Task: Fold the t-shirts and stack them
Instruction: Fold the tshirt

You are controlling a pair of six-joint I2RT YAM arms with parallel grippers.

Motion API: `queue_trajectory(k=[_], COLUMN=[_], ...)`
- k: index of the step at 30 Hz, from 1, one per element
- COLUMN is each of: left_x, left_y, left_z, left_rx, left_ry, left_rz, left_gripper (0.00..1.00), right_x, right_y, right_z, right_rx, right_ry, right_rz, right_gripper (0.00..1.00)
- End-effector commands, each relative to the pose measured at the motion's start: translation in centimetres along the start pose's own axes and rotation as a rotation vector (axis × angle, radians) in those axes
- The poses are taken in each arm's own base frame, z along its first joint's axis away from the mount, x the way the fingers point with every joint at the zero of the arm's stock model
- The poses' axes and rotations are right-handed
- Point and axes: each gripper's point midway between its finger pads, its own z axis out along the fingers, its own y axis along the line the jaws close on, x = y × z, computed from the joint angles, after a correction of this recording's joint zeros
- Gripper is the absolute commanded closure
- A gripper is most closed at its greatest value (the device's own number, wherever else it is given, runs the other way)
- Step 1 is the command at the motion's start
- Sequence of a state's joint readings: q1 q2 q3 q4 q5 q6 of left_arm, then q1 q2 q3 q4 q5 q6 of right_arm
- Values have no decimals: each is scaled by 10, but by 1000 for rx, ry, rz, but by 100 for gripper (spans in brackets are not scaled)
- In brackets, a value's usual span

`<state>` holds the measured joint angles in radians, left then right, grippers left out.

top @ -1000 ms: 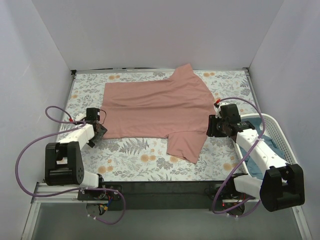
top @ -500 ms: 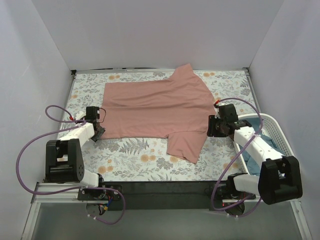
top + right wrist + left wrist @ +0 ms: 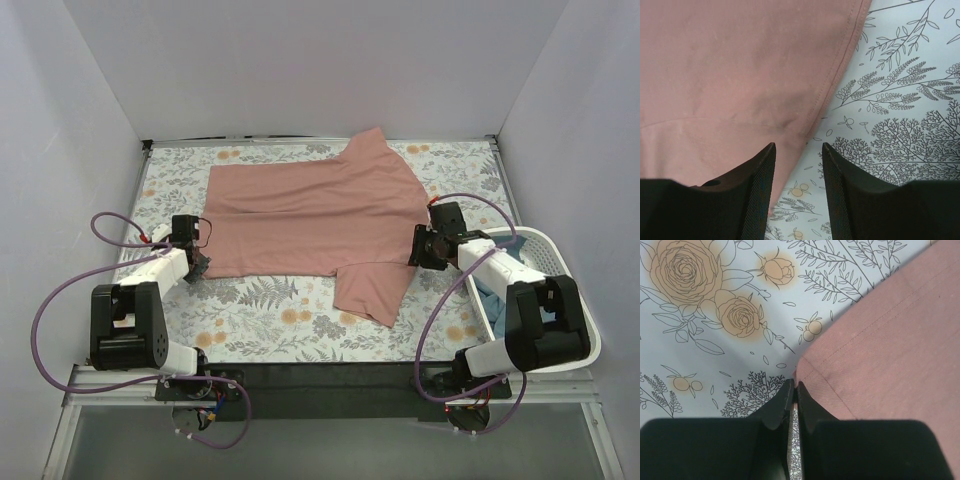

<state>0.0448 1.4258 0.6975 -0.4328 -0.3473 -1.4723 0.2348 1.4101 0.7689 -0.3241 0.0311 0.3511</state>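
The dusty-pink t-shirt [image 3: 310, 215] lies spread flat on the floral cloth, one sleeve pointing toward the near edge. My left gripper [image 3: 203, 262] is at its near left corner. In the left wrist view the left gripper [image 3: 795, 385] is shut, its tips pinching the hemmed corner of the pink t-shirt [image 3: 880, 350]. My right gripper [image 3: 415, 250] is at the shirt's right edge. In the right wrist view the right gripper [image 3: 797, 146] stands open, one finger over the pink t-shirt [image 3: 740, 75] and the other over bare cloth. A teal-blue t-shirt [image 3: 490, 300] lies in the basket.
A white slotted basket [image 3: 560, 262] stands at the right edge, beside the right arm. The floral cloth [image 3: 290, 320] covers the table. White walls close in the left, back and right sides. Purple cables loop from both arms.
The left jaws have closed on the shirt's corner. The right arm has swung in, its elbow moving farther back, and its gripper has shifted slightly left toward the shirt's edge.
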Motion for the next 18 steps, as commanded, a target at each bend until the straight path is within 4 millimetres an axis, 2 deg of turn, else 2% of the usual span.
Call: queue_trajectory(k=[1, 13, 15, 18], left_x=[-7, -14, -14, -18], left_y=[-4, -6, -5, -1], left_z=[-5, -9, -9, -10], left_rx=[26, 34, 29, 11], left_ry=[-24, -44, -50, -66], left_rz=[-16, -14, -13, -8], left_gripper=[100, 100, 100, 100], right_x=[-28, -6, -2, 2], right_y=[5, -2, -3, -6], right_z=[3, 29, 31, 30], right_rx=[-6, 13, 12, 14], right_ry=[-82, -7, 3, 8], right_rz=[50, 57, 54, 39], right_gripper=[51, 54, 57, 74])
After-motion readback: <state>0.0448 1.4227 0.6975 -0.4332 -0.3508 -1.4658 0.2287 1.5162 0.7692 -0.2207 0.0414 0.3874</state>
